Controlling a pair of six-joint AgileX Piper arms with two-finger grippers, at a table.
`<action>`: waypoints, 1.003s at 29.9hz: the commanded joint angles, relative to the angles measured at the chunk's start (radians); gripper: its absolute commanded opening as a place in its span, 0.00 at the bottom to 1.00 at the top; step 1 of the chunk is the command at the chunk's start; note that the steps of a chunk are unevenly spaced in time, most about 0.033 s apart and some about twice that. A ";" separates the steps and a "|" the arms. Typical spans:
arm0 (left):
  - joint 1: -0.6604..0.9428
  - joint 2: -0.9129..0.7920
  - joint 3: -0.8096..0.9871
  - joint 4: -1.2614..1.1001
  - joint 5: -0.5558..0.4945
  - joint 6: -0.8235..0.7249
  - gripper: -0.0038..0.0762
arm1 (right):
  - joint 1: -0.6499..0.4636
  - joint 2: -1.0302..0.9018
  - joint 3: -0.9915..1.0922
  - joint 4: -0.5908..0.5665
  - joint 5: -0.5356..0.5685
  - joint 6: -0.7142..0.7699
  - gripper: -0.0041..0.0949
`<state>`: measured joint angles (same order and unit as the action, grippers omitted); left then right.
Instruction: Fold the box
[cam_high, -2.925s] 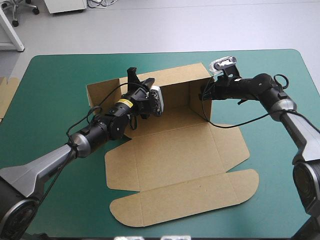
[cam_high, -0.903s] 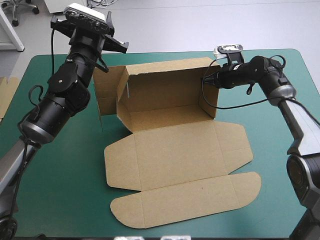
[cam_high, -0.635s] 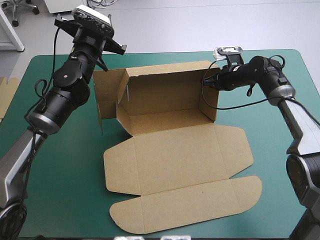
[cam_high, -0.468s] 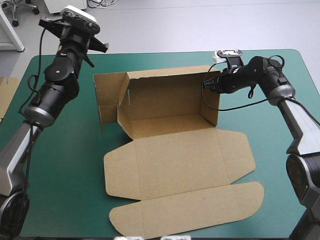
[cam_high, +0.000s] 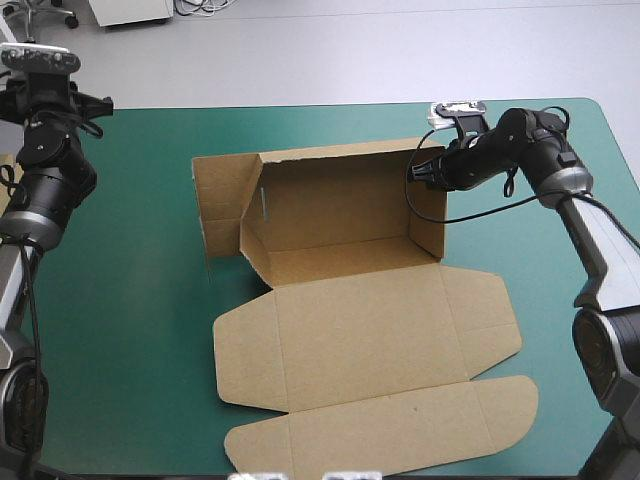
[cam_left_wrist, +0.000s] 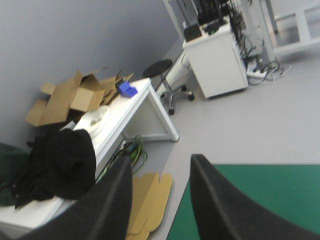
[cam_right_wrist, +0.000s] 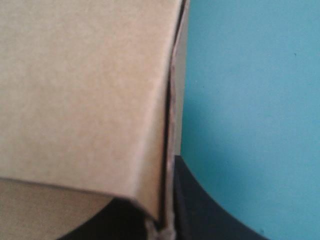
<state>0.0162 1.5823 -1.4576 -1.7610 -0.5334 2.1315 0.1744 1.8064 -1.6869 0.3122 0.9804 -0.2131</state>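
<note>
Currently: box (cam_high: 350, 300) sits mid-counter (cam_high: 130, 350), its raised part toward the far side. Far wall (cam_high: 335, 195) is up and right end wall (cam_high: 428, 215) is up. Left end wall (cam_high: 222, 205) is splayed outward, not tucked. Lid panels (cam_high: 370, 330) lie flat on the teal-green cover toward the near edge.

Right fingers (cam_right_wrist: 200, 210) are all but closed on the top far corner of the right end wall, board pinched between them. Left fingers (cam_left_wrist: 112, 200) are parted with nothing between them, raised at the counter's far-left corner, well apart from the box. Spare board (cam_left_wrist: 150, 197) lies just off the left edge.

Judgement: the brown board looks light, stiff across its panels and willing to bend only at the scored creases. It would likely slide on the cover under a one-sided push. Best hold for the left fingers is the top edge of the splayed wall, near its crease, with the right corner pinned. Risk is a crushed edge.
</note>
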 joint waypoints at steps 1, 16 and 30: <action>0.034 -0.031 0.046 -0.050 -0.007 -0.007 0.39 | -0.002 -0.051 -0.071 -0.030 0.062 0.016 0.03; 0.049 -0.020 0.251 -0.050 -0.109 -0.009 0.12 | -0.004 -0.045 -0.154 -0.111 0.180 0.052 0.03; 0.053 0.003 0.306 -0.050 -0.121 -0.008 0.07 | -0.018 -0.041 -0.160 -0.114 0.263 0.074 0.03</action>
<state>0.0651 1.6233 -1.1499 -1.7789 -0.6480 2.1315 0.1721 1.8154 -1.8074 0.1789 1.2339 -0.1513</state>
